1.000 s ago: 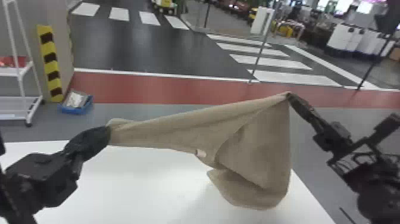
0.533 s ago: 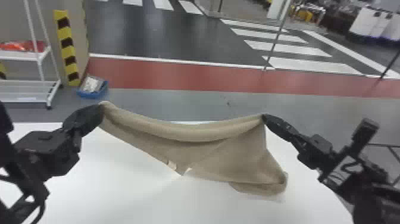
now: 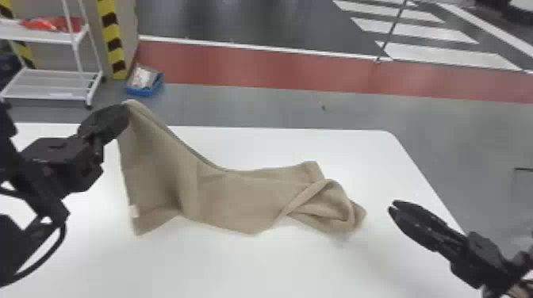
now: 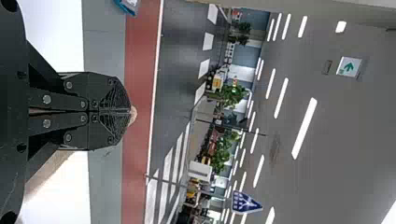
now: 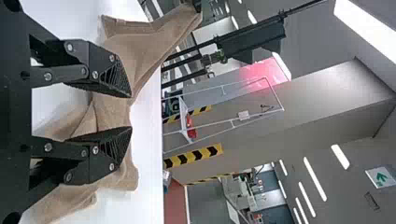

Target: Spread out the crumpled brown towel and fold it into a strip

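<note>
Brown towel (image 3: 238, 198), held up at one corner by the left pincer (image 3: 126, 107), clenched there presumably to stop that corner dropping. Slopes down from this hold to the white counter (image 3: 222, 269), then lies across it toward the robot's right, ending in a twisted, doubled-over bunch (image 3: 337, 206). Probably hung this way to let the resting part weigh down the middle, though too slackly to draw out the folds. Near the bunch but apart from it: the right pincer (image 5: 130, 112), empty and partly open, seemingly to admit an edge. Looks like the spreading step, with folding yet to begin. Calls next for catching a loose corner at the bunch and pulling outward to undo the twist. Could easily pinch two layers there and carry the doubling along. Cannot tell whether the hanging edge below the pale tag (image 3: 133, 211) touches down.
</note>
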